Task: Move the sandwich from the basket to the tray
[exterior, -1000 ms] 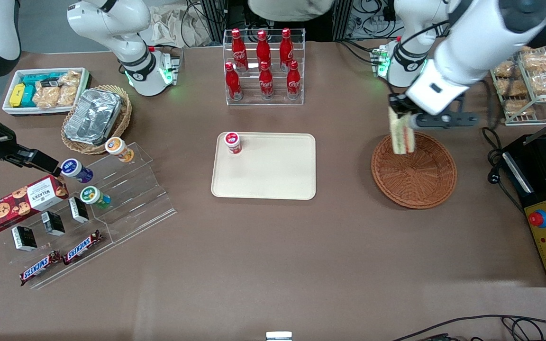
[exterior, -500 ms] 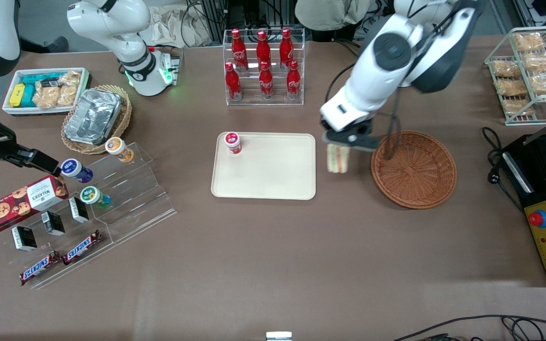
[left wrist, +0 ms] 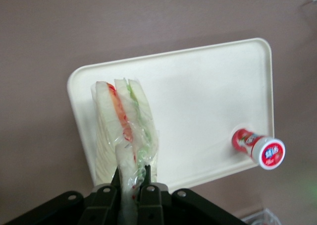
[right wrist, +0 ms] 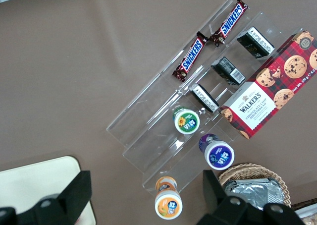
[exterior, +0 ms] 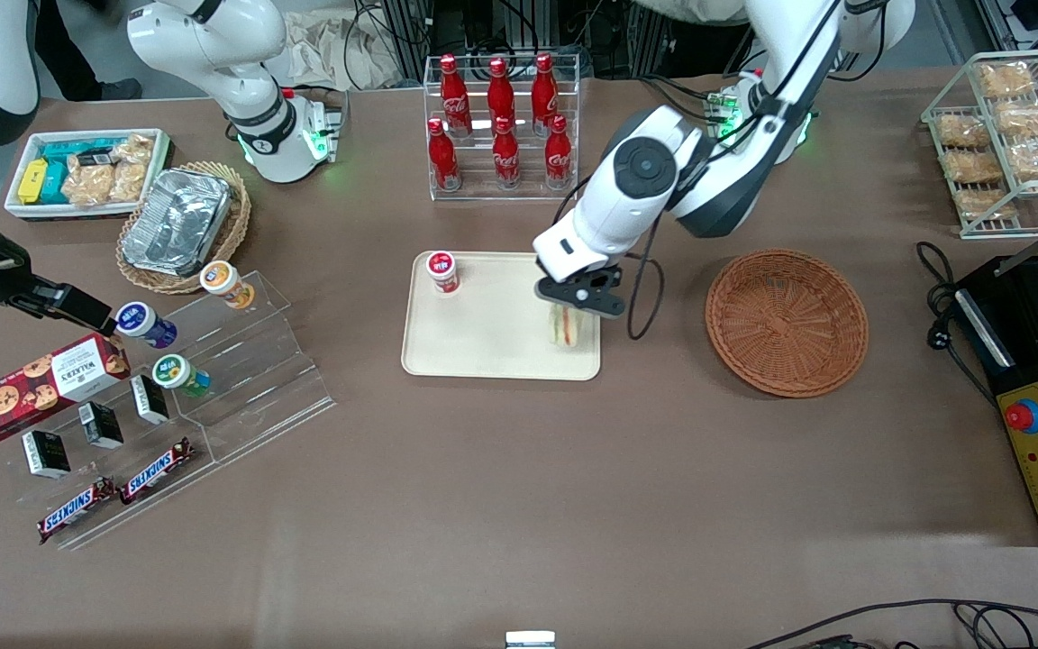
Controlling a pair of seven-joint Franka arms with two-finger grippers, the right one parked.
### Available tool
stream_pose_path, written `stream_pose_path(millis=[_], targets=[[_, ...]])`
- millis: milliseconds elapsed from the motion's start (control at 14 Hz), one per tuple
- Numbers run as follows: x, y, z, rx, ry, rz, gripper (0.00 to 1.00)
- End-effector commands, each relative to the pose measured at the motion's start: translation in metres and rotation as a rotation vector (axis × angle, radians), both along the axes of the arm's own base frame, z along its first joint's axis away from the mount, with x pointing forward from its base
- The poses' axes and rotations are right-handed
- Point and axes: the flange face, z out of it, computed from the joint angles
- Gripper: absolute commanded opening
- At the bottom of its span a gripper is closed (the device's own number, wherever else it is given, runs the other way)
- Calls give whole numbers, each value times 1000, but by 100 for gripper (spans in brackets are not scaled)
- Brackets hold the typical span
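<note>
The brown table (exterior: 501, 487) carries the tray (exterior: 483, 347) at its middle, with the basket (exterior: 787, 323) beside it toward the working arm's end. The end effector (exterior: 573, 311) hangs above the tray. A cola rack (exterior: 501, 126) stands farther from the camera. A clear stepped stand (exterior: 240, 388), foil-lined basket (exterior: 184, 225) and white bin (exterior: 86, 171) sit toward the parked arm's end.

Front camera high, looking down over the whole table (exterior: 519, 505). Left wrist camera close above the tray (left wrist: 208, 86) (shared with front view), gripper (left wrist: 132, 185) in frame.
</note>
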Motion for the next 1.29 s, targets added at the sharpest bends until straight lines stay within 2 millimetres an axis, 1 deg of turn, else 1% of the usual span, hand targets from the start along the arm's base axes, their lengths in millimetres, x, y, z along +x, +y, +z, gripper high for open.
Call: stream_pose_path(millis=[0,71,143,214,286,500,571,643,714,786,857,929,1000,1071,1143,1214], targets=[[0,-19,-33,-41,-19,18,0],[-3,-20,-47,-45,-31,21,0],[-1,-20,-62,-48,-49,29,0],[-3,-19,-73,-39,-51,34,0],[0,-11,-82,-26,-50,42,0],[2,-2,-95,-10,-36,44,0],[3,0,-95,-9,-33,58,25],[4,1,-95,-9,-33,61,84],[5,1,-91,-11,-37,61,99],[8,6,-88,-7,-38,68,99],[8,14,-81,6,-38,74,99],[11,28,-70,29,-33,82,100],[17,42,-51,53,-24,91,100],[24,65,-24,98,7,102,100],[29,81,6,129,22,90,99],[37,100,31,151,51,85,99]])
